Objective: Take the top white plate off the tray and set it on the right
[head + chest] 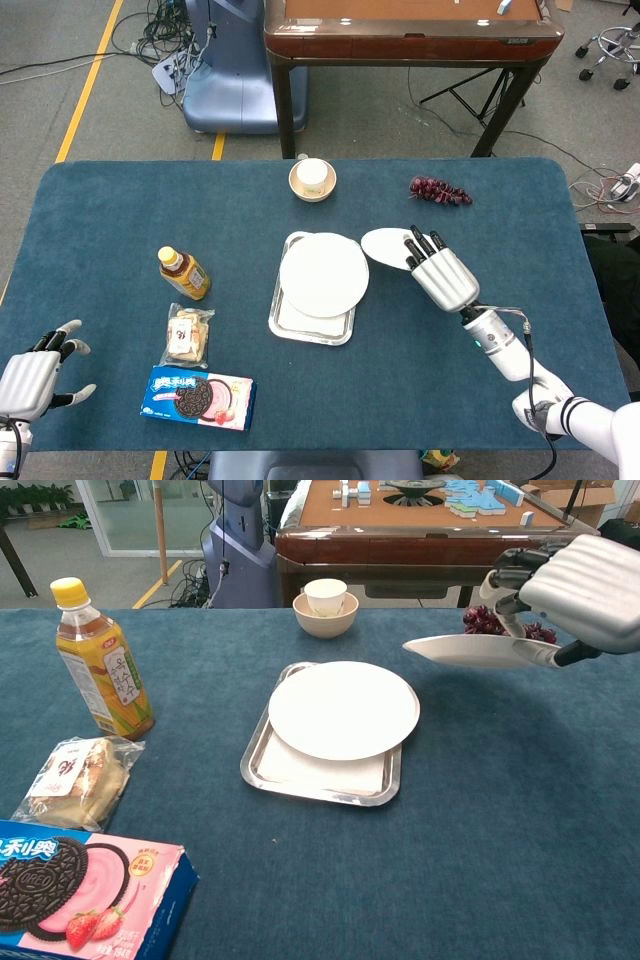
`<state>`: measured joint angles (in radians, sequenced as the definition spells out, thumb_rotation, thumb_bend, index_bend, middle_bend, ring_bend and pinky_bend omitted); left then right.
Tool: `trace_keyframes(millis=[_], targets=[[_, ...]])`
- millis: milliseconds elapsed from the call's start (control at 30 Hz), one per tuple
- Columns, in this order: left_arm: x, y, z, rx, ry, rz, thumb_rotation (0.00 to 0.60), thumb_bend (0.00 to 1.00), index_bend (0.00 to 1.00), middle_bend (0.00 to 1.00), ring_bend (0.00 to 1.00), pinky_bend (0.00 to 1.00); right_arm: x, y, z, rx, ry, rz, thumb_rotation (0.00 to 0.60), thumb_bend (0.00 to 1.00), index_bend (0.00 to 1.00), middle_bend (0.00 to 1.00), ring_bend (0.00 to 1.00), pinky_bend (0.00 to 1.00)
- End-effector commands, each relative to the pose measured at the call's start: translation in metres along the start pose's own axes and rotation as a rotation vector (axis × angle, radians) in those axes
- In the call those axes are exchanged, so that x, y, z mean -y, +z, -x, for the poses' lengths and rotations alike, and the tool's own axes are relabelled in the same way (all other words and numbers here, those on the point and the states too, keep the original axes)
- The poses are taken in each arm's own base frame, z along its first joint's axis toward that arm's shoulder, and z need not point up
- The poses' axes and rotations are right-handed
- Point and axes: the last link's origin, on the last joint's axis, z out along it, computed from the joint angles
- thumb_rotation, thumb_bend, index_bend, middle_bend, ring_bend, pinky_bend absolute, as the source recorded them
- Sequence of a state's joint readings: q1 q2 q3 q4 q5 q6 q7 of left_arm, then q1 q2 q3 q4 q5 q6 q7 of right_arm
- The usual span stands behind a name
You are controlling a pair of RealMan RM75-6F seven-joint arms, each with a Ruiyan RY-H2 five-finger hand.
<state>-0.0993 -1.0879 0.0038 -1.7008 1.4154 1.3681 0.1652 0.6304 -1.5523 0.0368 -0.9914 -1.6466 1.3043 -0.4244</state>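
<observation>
My right hand (pixel 443 277) (pixel 585 578) grips a white plate (pixel 385 243) (pixel 470 651) by its right rim and holds it tilted in the air, to the right of the tray. The metal tray (pixel 302 324) (pixel 320 780) sits mid-table with another white plate (pixel 322 275) (pixel 343 708) lying on it. The held plate is clear of the tray and above the blue table. My left hand (pixel 30 375) hovers at the front left corner, fingers spread, holding nothing; only the head view shows it.
A tea bottle (pixel 184 272) (pixel 101 659), a snack bag (pixel 187 335) (pixel 80 777) and a cookie box (pixel 200 396) (pixel 80 885) lie at the left. A bowl holding a cup (pixel 312 179) (pixel 326 610) stands at the back, with grapes (pixel 439 190) (pixel 485 622) at the back right.
</observation>
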Motion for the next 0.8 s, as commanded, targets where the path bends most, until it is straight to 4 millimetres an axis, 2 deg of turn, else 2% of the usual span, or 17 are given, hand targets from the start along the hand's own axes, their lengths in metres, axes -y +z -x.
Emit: trace_keyframes(millis=[33, 233, 467, 633, 800], targets=[[0.000, 0.000, 0.000, 0.000, 0.000, 0.000, 0.600, 0.10, 0.41, 0.17, 0.19, 0.39, 0.000, -0.005, 0.006, 0.025, 0.010, 0.003, 0.600, 0.48, 0.64, 0.26, 0.14, 0.30], [0.000, 0.000, 0.000, 0.001, 0.001, 0.000, 0.600, 0.10, 0.41, 0.17, 0.19, 0.39, -0.001, -0.013, 0.010, 0.047, 0.024, 0.012, 0.600, 0.45, 0.63, 0.26, 0.14, 0.30], [0.000, 0.000, 0.000, 0.002, 0.001, 0.001, 0.600, 0.10, 0.41, 0.17, 0.19, 0.39, -0.003, -0.027, 0.008, 0.074, 0.036, 0.030, 0.600, 0.20, 0.46, 0.25, 0.13, 0.29], [-0.001, 0.000, 0.002, 0.007, 0.005, 0.001, 0.600, 0.10, 0.41, 0.17, 0.19, 0.39, -0.003, -0.035, 0.005, 0.090, 0.056, 0.034, 0.600, 0.03, 0.38, 0.23, 0.12, 0.28], [-0.001, 0.001, 0.002, 0.009, 0.006, 0.000, 0.600, 0.10, 0.41, 0.17, 0.19, 0.39, -0.001, -0.044, -0.001, 0.088, 0.088, 0.034, 0.600, 0.00, 0.35, 0.23, 0.11, 0.27]])
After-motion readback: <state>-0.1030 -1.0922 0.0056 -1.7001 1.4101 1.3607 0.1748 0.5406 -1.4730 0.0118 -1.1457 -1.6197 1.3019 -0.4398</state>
